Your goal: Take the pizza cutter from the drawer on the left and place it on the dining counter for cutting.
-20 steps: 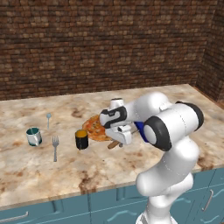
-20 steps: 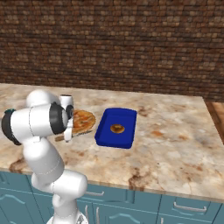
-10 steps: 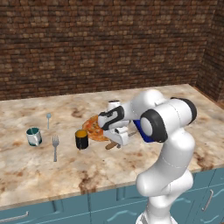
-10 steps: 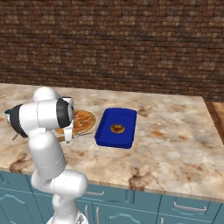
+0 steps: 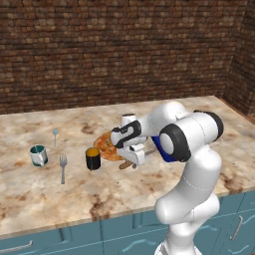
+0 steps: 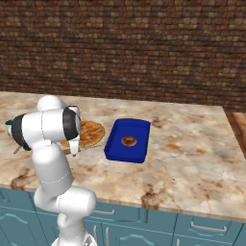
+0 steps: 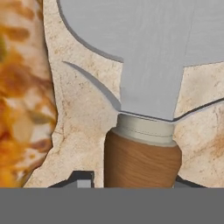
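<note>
Pizza cutter lying on the dining counter, just beside the pizza, at roughly 5 o'clock from it. Gripper low over the cutter's brown handle; fingers flank the handle, but whether they clamp it cannot be told.

Pizza and dark cup crowd the cutter's left; blue tray to its right.
</note>
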Tool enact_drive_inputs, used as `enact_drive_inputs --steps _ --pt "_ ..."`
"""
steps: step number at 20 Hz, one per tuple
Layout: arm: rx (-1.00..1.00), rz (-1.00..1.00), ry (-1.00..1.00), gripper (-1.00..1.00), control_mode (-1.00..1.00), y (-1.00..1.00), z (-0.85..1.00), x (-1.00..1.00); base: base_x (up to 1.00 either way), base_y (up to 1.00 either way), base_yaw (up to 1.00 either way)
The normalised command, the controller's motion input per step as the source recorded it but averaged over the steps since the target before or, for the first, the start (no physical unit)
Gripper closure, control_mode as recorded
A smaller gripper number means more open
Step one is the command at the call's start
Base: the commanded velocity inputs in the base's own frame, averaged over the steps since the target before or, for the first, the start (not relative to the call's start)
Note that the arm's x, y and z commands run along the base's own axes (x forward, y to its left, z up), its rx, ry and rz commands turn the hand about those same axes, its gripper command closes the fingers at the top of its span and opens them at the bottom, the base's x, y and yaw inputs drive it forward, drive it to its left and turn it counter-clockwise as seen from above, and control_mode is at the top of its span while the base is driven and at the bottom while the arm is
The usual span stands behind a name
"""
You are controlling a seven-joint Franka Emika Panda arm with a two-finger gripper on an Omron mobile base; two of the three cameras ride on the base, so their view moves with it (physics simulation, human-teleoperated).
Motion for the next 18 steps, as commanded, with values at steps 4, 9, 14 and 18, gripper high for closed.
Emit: enact_drive_inputs --steps 4,9,14,18 --pt "0.0 0.0 0.0 -1.0 -1.0 0.0 0.0 0.0 0.0 0.0 0.0" --pt "0.0 0.0 0.0 -1.0 -1.0 0.0 0.0 0.0 0.0 0.0 0.0" --pt "0.0 0.0 0.0 -1.0 -1.0 0.0 0.22 -0.01 0.0 0.0 0.0" --pt "0.0 0.0 0.0 -1.0 -1.0 0.0 0.6 -0.15 0.0 0.0 0.0"
